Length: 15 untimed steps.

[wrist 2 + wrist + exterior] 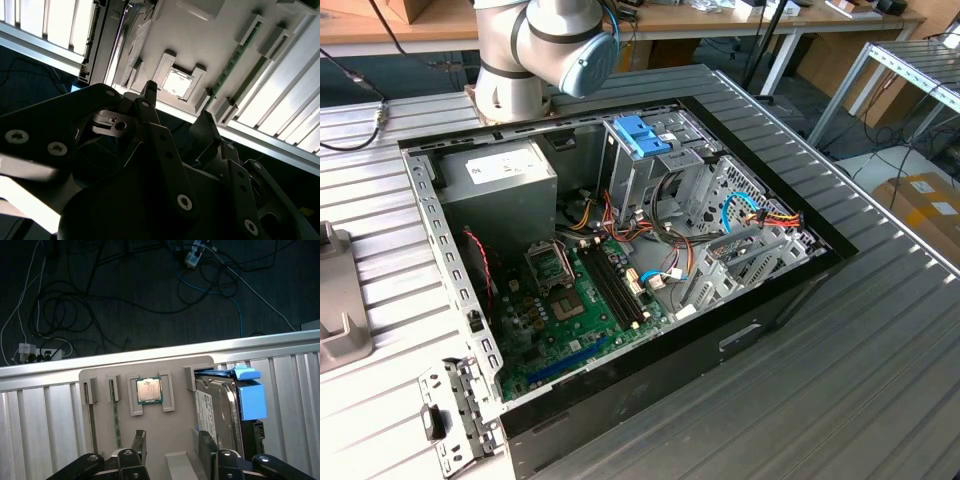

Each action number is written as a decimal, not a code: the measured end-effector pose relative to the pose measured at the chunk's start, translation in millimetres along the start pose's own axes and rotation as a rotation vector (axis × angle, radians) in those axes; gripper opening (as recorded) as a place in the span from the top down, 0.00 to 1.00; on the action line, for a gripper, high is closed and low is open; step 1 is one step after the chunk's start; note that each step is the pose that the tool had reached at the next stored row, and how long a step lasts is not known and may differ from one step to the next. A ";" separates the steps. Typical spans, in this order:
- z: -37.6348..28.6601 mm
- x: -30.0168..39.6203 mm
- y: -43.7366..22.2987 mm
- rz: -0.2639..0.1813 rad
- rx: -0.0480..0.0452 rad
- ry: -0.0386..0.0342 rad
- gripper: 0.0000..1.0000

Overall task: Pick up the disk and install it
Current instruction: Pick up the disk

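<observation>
Misalignment looks the likeliest trouble. In the first wrist view the gripper (172, 440) hangs empty, fingers spread, over the grey holder (102, 377). It is centred nearer the processor chip (149, 390) than the disk (220, 410), which stands on edge in the holder's end slot (blue rails showing). Lowered from this line, one finger could strike the disk's face rather than straddle it.

The disk (222, 407) stands in the tray (170, 430) beside the chip (149, 390), on the table (40, 415).
</observation>
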State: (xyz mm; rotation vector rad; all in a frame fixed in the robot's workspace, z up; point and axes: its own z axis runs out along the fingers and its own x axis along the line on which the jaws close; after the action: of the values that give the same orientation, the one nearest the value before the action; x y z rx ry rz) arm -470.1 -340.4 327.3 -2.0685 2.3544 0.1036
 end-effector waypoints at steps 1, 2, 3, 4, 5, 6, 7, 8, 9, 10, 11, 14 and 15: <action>0.1 -0.1 0.1 0.000 0.0000 0.0000 0.46; 0.3 -0.4 0.1 0.000 0.0001 -0.0001 0.46; 0.5 -0.7 0.2 0.000 0.0001 -0.0001 0.46; 0.5 -1.1 0.4 0.000 0.0000 -0.0001 0.46; 0.6 -1.5 0.4 0.000 -0.0001 0.0000 0.46; 0.7 -2.0 0.5 0.000 -0.0002 0.0000 0.46; 0.9 -2.7 0.7 0.000 -0.0002 0.0000 0.46; 1.1 -3.5 0.9 0.000 -0.0002 0.0000 0.46; 1.3 -4.1 1.1 0.000 -0.0001 -0.0001 0.46; 1.4 -5.4 1.5 0.000 -0.0001 -0.0001 0.46; 1.4 -5.7 1.6 0.000 -0.0001 0.0000 0.46; 1.0 -6.7 2.1 0.000 0.0000 0.0000 0.46; 0.3 -7.2 2.3 0.000 0.0002 0.0000 0.46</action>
State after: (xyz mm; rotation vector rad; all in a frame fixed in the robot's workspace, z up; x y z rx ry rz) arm -471.5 -333.0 327.5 -2.0685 2.3542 0.1034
